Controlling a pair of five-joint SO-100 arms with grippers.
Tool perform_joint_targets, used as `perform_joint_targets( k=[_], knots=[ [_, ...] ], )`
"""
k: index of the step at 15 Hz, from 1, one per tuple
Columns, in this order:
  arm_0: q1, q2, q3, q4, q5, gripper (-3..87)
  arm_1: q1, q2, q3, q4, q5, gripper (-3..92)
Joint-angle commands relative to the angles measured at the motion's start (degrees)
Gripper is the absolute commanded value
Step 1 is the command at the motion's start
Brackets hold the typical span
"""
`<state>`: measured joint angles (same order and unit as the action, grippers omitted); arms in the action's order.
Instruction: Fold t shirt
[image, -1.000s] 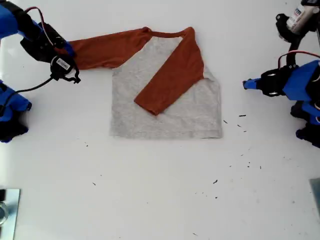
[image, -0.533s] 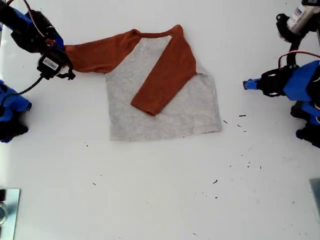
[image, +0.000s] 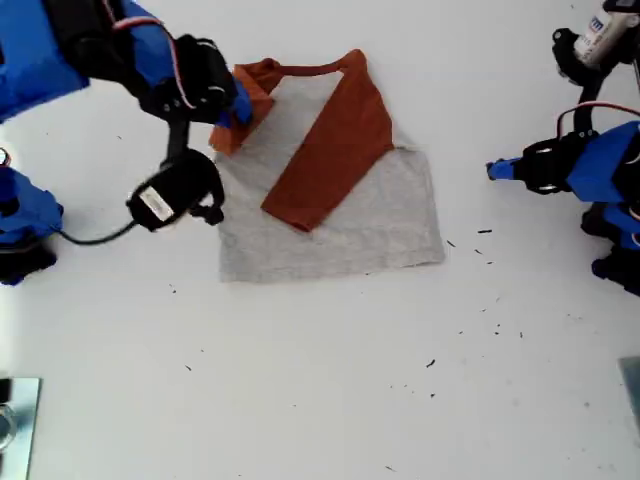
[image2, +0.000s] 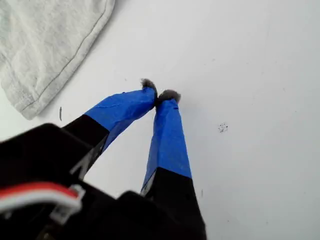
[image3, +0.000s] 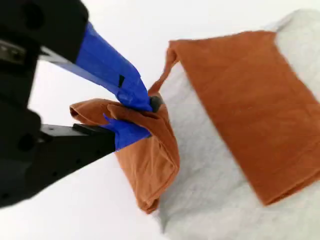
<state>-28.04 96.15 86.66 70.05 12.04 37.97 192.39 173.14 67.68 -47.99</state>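
One sleeve (image3: 150, 165) bunched, cuff hidden.

My first gripper (image2: 159, 95) hangs over the bare white counter (image2: 250, 75), its blue-taped fingers (image2: 167, 135) pressed tip to tip with nothing between them. A grey hemmed corner of the t shirt (image2: 45, 45) lies nearby, apart.

I can read no text anywhere. A small white label (image: 153, 203) sits on the black camera module hanging from one of my arms, and another white label (image: 603, 28) sits on the black part at the exterior view's upper right; the marks on both are too blurred to read.
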Motion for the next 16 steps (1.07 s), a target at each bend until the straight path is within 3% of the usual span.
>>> perform_joint_targets(
  k=[1, 2, 3, 5, 8, 10, 12, 14, 16],
  knots=[
    [8.0, -18.5, -29.1, 0.1, 5.1, 8.4, 0.6, 0.4, 1.9, 0.1, 0.9, 3.4],
    [9.7, -24.3, -38.7, -0.2, 7.4, 23.5, 0.6, 0.3, 1.9, 0.1, 0.9, 3.4],
    [9.4, -23.6, -38.5, -0.7, 8.3, 32.7, 0.6, 0.2, 1.9, 0.1, 0.9, 3.4],
    [7.1, -14.2, -33.0, 0.4, 10.4, 32.4, 0.6, 0.2, 1.9, 0.1, 0.9, 3.4],
    [7.2, 5.1, -12.8, -1.5, 10.8, 23.9, 0.6, 0.2, 1.9, 0.1, 0.9, 3.4],
    [10.5, 26.4, 22.9, -13.8, 4.8, 11.7, 0.6, 0.1, 1.9, 0.0, 0.9, 3.4],
    [14.2, 41.6, 53.1, -18.6, -4.0, -0.1, 0.3, -0.2, 1.9, -0.2, 0.9, 3.4],
    [17.9, 49.4, 70.1, -24.6, -9.6, 1.0, 0.4, -0.8, 1.8, -0.4, 1.0, 3.4],
    [18.3, 58.1, 81.6, -27.0, -12.3, 2.9, 0.3, -0.8, 1.8, -0.4, 1.1, 3.4]
  ],
)
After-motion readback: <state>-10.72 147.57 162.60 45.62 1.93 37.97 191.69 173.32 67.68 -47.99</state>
